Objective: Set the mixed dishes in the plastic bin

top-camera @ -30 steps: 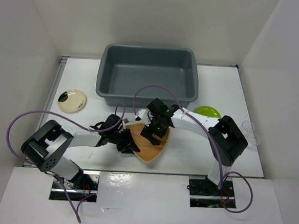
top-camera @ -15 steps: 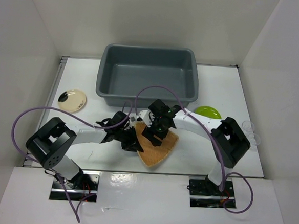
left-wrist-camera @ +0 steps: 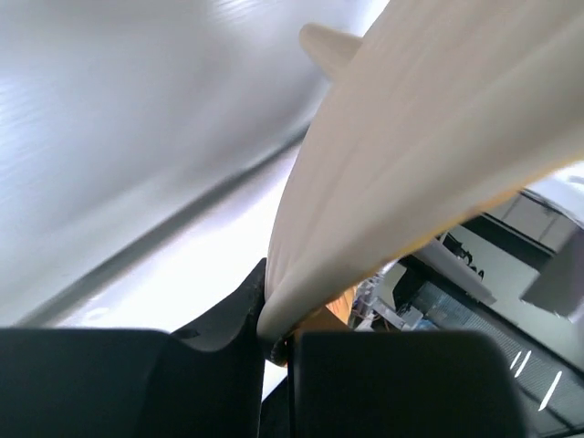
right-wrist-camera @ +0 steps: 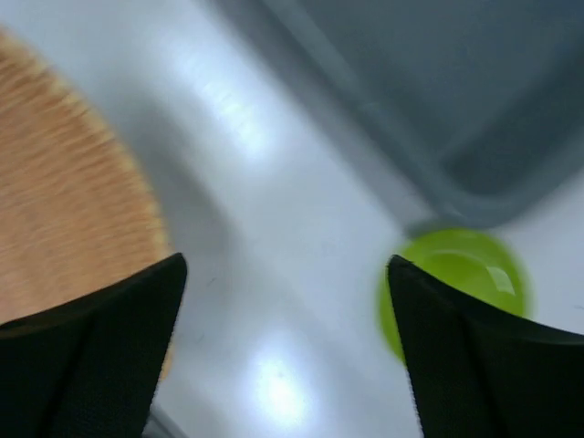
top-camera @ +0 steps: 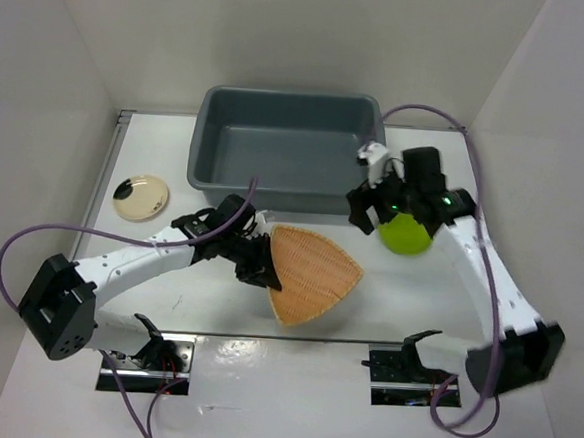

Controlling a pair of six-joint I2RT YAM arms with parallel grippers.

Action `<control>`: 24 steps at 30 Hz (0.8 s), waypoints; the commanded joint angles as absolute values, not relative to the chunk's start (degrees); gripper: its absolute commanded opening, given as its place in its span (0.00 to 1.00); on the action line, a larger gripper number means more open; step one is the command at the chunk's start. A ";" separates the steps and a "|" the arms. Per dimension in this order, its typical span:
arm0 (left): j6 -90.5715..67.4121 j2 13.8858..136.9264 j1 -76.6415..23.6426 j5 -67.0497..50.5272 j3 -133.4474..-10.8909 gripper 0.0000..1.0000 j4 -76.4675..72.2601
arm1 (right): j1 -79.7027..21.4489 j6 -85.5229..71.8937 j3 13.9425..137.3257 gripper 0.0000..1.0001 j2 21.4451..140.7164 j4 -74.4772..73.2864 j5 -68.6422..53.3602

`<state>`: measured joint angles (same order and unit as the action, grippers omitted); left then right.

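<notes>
Nothing readable anywhere, no labels or brands. Just dark marks on the small cream plate [top-camera: 140, 196] at far left, too small to make out as letters.

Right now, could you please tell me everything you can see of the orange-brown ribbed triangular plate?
The orange-brown rounded-triangle ribbed plate has fine parallel ribs on its top face and a smooth pale cream underside, looking like rigid plastic or ceramic. The left pincer is shut on one edge, which is lifted so the plate tilts above the white table, just in front of the dark-grey plastic bin. No other dish touches it; whether its far edge rests on the table is unclear.
</notes>
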<state>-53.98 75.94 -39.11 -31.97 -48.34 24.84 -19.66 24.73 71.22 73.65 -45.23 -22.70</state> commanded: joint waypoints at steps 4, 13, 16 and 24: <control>-52.64 74.43 -37.97 -37.27 -64.48 0.00 25.14 | -18.98 20.93 54.90 0.99 44.06 -28.50 -6.18; -54.22 89.54 -24.27 -35.60 -89.63 0.00 19.35 | -17.31 13.89 45.62 0.99 34.37 -23.29 19.32; -54.23 97.10 -20.06 -36.38 -97.80 0.00 18.72 | -17.31 13.89 44.21 0.99 31.48 -23.81 22.85; -54.23 115.47 -15.29 -35.95 -113.54 0.00 20.82 | -17.31 16.44 32.87 0.99 15.21 -23.48 27.85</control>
